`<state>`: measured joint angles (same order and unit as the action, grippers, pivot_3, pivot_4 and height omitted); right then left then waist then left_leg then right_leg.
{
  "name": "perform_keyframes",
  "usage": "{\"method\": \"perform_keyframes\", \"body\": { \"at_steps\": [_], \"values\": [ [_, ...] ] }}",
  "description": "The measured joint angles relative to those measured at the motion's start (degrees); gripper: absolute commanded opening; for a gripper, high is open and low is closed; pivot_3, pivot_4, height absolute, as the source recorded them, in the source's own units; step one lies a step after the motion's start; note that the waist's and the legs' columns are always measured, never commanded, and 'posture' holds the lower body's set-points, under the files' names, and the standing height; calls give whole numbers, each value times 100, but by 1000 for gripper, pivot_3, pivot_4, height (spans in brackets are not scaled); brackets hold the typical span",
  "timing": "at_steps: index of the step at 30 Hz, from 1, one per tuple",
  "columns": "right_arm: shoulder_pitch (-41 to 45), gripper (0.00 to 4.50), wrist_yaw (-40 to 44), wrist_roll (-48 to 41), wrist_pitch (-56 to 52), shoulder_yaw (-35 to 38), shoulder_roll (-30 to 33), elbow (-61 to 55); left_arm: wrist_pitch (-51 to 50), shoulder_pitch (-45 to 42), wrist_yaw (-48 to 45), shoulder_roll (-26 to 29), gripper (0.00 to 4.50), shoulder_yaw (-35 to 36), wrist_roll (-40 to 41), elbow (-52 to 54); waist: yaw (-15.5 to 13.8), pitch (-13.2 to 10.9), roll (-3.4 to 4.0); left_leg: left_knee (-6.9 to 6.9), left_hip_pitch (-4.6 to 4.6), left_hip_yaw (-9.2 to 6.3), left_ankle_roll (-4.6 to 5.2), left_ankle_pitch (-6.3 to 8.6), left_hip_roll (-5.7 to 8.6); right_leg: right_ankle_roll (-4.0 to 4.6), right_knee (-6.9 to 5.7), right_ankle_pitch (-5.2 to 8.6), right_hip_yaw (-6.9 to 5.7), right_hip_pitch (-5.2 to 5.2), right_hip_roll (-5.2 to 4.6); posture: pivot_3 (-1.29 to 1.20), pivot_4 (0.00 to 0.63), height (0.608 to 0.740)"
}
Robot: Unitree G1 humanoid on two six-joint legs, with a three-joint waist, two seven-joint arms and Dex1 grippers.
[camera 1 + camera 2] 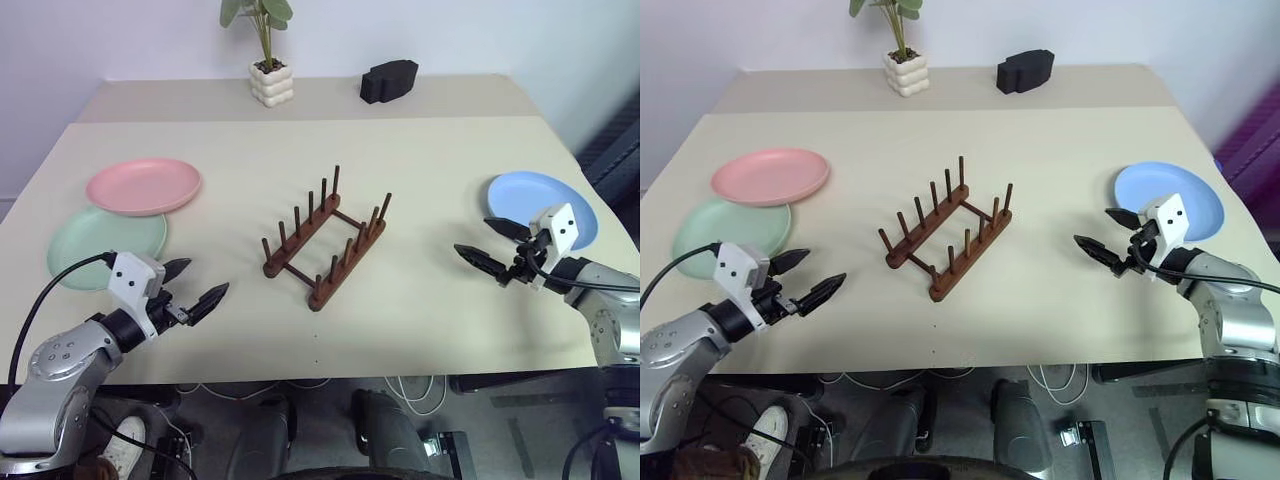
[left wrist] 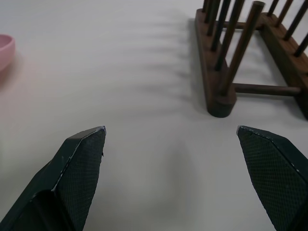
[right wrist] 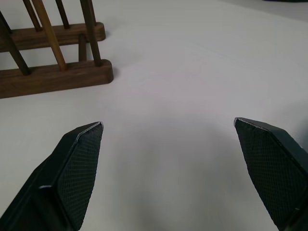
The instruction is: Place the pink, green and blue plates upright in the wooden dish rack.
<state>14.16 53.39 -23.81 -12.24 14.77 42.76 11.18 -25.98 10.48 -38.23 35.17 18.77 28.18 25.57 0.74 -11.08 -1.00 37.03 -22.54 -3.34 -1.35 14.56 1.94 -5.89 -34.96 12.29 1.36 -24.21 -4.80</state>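
With the rack (image 1: 325, 238) empty mid-table, the pink plate (image 1: 143, 185) overlapping the green plate (image 1: 105, 243) left of it and the blue plate (image 1: 543, 207) right, both grippers' jaws gape wide; the plates look light, stiff, best pinched at the rim.

Head pair: high, facing forward and down over the beige table (image 1: 420, 300), sharing the whole tabletop.
Left wrist: low and close to the surface, facing the small dark brown wooden peg rack (image 2: 226, 91).
Right wrist: equally low, facing that rack's other end.
Shared: the rack.
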Motion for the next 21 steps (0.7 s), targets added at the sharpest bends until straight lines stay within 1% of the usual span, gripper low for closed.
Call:
{"method": "perform_keyframes", "body": {
  "at_steps": [6, 14, 21],
  "values": [
    [42, 4457, -114, 6, 2, -21, -82, -17, -141, 4, 109, -37, 4500, -1, 59, 184, -6, 0, 0, -1, -2, 1, 0, 0, 1, 3, 0, -2, 0, 0, 0, 0, 150, 730],
    [39, 4457, -236, 57, 11, -54, -177, -72, -620, -69, 283, -14, 4500, -140, 257, 686, -6, 0, 0, 0, -1, 1, 0, 0, 1, 3, 0, -2, 0, 0, 1, 0, 150, 730],
    [-80, 4457, -358, 85, 24, -83, -261, -239, -892, -333, 15, 406, 4500, -327, 411, 801, -4, 0, 0, 0, -1, 1, 0, 0, 2, 3, -1, -2, 0, 0, 3, 0, 150, 730]
  ]
}}
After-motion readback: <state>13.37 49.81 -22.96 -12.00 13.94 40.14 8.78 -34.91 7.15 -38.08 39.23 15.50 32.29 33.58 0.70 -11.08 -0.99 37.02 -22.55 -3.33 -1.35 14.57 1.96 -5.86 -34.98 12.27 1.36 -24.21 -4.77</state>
